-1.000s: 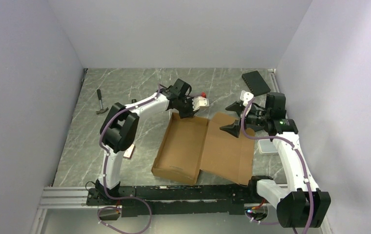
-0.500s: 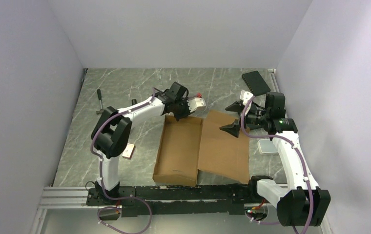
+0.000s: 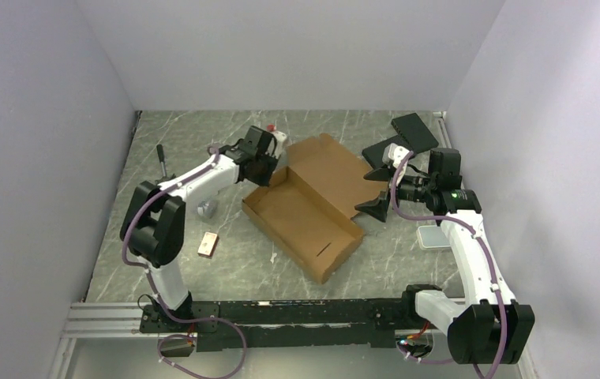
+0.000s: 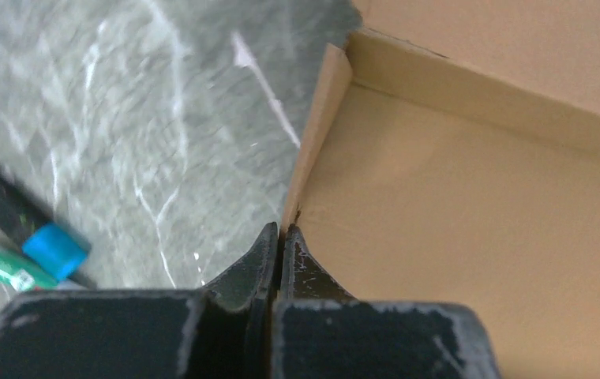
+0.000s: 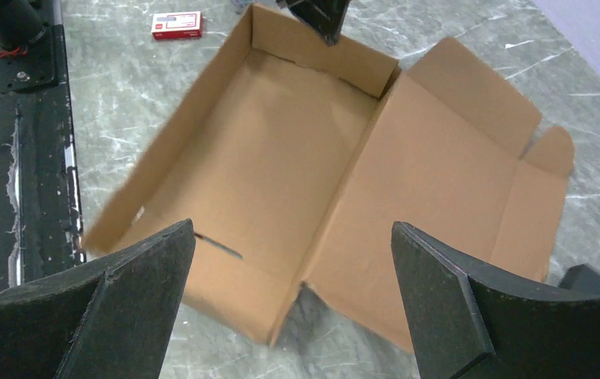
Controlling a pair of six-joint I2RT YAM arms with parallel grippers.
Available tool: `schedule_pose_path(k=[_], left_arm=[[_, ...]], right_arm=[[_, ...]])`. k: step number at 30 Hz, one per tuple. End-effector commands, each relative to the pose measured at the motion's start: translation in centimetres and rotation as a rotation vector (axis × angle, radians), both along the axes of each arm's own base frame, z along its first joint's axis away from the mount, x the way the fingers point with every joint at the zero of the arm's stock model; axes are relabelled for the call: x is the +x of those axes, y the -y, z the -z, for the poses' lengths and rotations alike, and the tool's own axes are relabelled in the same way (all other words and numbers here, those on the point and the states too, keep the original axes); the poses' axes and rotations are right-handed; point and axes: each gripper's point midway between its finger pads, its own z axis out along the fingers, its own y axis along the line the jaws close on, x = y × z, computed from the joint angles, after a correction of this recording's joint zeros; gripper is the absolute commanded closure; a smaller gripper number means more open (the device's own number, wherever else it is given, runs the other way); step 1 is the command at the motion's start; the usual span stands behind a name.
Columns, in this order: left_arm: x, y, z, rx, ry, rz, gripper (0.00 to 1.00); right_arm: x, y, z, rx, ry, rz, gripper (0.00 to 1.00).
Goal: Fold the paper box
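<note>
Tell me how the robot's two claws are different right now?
The left gripper is shut, pinching a wall of the cardboard box; the right gripper is wide open, holding nothing. The left gripper touches the box; the right gripper hangs above it, not touching. Both are black.

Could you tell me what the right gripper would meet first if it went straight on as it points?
Probably the left gripper, though depth is unclear.

Robot lab: 2 arms [image 3: 194, 178] on alu rail [image 3: 107, 320], bare walls [image 3: 297, 55].
</note>
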Motion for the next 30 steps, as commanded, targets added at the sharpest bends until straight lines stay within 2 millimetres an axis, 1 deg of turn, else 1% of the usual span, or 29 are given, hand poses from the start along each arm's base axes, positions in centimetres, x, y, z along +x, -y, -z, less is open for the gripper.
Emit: schedule_pose_path(k=[1,5,9,11,14,15,16,19,23,25,27,30], left_arm=[[1.4,-1.6,-3.6,-0.228,0.027,-0.374,1.0],[0.7,-2.8,-2.9,-0.256,-0.002,-0.557,1.0],[-0.4,-2.9,-1.8,-0.295,-0.058,-0.64,1.0],[-1.2,-2.8,-1.1,-0.31,-0.083,-0.647,1.0],[-2.6,-2.7,-0.8,-0.33,-0.102,-0.642,1.0],[-3.1,-3.0,-0.6,-0.327,-0.105,-0.644,1.0],[-3.6,-3.2,-0.9,-0.332,-0.099,-0.641,1.0],[-5.3,-4.1,-0.9,-0.327,-0.102,-0.651,1.0],[-7.2,-5.3,-0.6,-0.324,-0.103,-0.691,1.0],[-7.6,-6.0,-0.6,-0.325,-0.095,-0.735,1.0],[-7.8,-6.5,-0.4,-0.329,-0.089,-0.794,1.0],[-7.6,-6.1,0.2,-0.35,-0.076,-0.875,1.0]], right_arm=[[0.2,-0.3,-1.9,0.034,0.035,-0.024,0.01],[0.7,-0.3,-1.5,0.041,-0.002,-0.007,0.01],[1.3,-0.2,-1.0,0.046,-0.041,0.016,0.01],[1.5,-0.2,-0.7,0.045,-0.058,0.026,0.02],[1.8,-0.2,-0.2,0.043,-0.078,0.035,0.02],[1.9,-0.2,-0.2,0.041,-0.08,0.037,0.02],[1.9,-0.2,-0.1,0.041,-0.083,0.038,0.02],[2.0,-0.3,0.1,0.04,-0.088,0.041,0.02],[2.3,-0.3,0.5,0.037,-0.104,0.048,0.02],[2.2,-1.0,0.9,0.032,-0.118,0.036,0.02],[2.5,-1.2,1.6,0.021,-0.139,0.048,0.02],[3.5,-1.5,3.2,-0.024,-0.183,0.095,0.03]])
